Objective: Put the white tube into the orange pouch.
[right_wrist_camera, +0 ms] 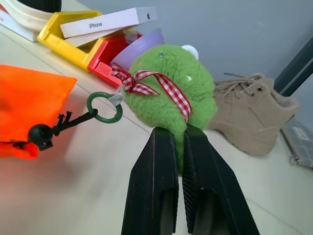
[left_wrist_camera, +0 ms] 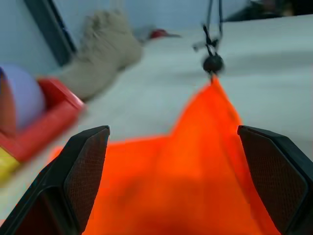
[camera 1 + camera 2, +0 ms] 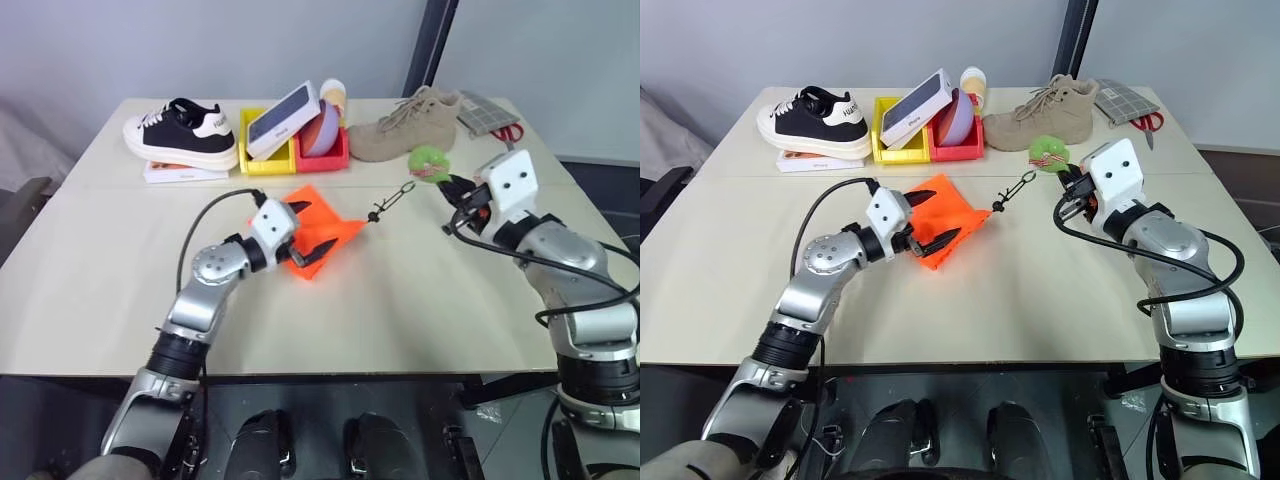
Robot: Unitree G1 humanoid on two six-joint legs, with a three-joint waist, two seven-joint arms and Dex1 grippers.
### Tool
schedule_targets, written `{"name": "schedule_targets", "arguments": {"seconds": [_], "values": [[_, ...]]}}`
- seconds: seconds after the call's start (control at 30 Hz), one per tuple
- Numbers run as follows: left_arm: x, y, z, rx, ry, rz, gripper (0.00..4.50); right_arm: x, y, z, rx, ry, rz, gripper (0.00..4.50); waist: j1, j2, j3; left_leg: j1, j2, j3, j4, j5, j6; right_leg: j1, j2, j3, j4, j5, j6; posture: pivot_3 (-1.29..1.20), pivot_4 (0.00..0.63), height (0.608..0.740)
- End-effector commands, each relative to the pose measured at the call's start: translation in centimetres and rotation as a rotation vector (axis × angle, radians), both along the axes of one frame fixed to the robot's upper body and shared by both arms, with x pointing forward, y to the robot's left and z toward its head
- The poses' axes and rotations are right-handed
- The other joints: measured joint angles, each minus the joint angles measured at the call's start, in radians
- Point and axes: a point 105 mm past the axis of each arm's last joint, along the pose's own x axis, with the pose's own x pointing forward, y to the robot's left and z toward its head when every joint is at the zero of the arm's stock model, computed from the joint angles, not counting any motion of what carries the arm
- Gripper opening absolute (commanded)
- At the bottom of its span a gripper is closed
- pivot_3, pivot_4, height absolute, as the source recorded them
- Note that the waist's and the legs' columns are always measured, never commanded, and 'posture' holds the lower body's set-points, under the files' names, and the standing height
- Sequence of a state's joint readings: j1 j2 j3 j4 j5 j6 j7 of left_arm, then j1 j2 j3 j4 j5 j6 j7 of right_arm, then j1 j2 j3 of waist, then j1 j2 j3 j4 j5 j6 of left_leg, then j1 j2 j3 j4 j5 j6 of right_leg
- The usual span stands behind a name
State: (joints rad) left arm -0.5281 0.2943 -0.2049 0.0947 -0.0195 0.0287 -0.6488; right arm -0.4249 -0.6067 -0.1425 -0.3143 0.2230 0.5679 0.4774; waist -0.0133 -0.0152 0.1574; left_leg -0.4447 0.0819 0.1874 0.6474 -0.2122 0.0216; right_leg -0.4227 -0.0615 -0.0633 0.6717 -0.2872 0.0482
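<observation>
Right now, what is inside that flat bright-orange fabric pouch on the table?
I cannot tell. The orange pouch lies flat and closed, its fabric hiding any contents. The open left gripper straddles it; the cord runs toward the right gripper.

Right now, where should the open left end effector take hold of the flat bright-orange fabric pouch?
Grip the flat bright-orange fabric pouch at its right corner, approaching level from the robot's left. The left end effector already straddles that edge, and the limp cloth lies flat, cord trailing away to the right.

My head pair looked down over the table (image 3: pixel 400 300); both wrist cameras sat close, sharing the orange pouch (image 2: pixel 195 186).
</observation>
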Motion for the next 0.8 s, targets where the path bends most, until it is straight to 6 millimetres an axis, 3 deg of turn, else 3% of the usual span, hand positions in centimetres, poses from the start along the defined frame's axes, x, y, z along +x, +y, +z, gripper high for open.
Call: {"name": "schedule_targets", "arguments": {"seconds": [0.03,0.27,0.47,0.8], "values": [[-1.0,-2.9,1.3,0.109,-0.23,0.01,4.46,-0.6,0.5,1.1,0.032,-0.032,0.013,0.0,0.0,0.0,0.0,0.0,0.0,0.0,0.0,0.0,0.0,0.0,0.0,0.0,0.0,0.0,0.0,0.0,0.15,0.74],[-0.9,-4.9,0.3,0.154,-0.283,0.073,4.46,-0.6,-1.3,0.2,0.185,0.085,-0.094,0.0,-0.001,0.0,0.0,0.0,0.0,0.0,0.0,-0.001,0.001,0.0,0.0,0.0,0.0,0.0,0.0,0.0,0.15,0.74],[-0.6,-5.5,-0.1,0.187,-0.307,0.084,4.46,-1.2,-1.0,-0.9,0.295,0.183,-0.103,0.0,-0.001,0.0,0.0,0.0,0.0,0.0,-0.001,-0.001,0.001,-0.001,0.0,0.0,0.0,0.0,0.0,0.0,0.15,0.74],[0.3,-6.9,-0.2,0.168,-0.238,0.03,4.46,-1.7,-0.7,-1.1,0.298,0.204,-0.095,0.0,0.0,0.0,0.0,-0.001,0.0,0.0,0.0,-0.001,0.002,-0.001,0.0,0.0,0.0,0.0,0.0,0.0,0.15,0.74]]}}
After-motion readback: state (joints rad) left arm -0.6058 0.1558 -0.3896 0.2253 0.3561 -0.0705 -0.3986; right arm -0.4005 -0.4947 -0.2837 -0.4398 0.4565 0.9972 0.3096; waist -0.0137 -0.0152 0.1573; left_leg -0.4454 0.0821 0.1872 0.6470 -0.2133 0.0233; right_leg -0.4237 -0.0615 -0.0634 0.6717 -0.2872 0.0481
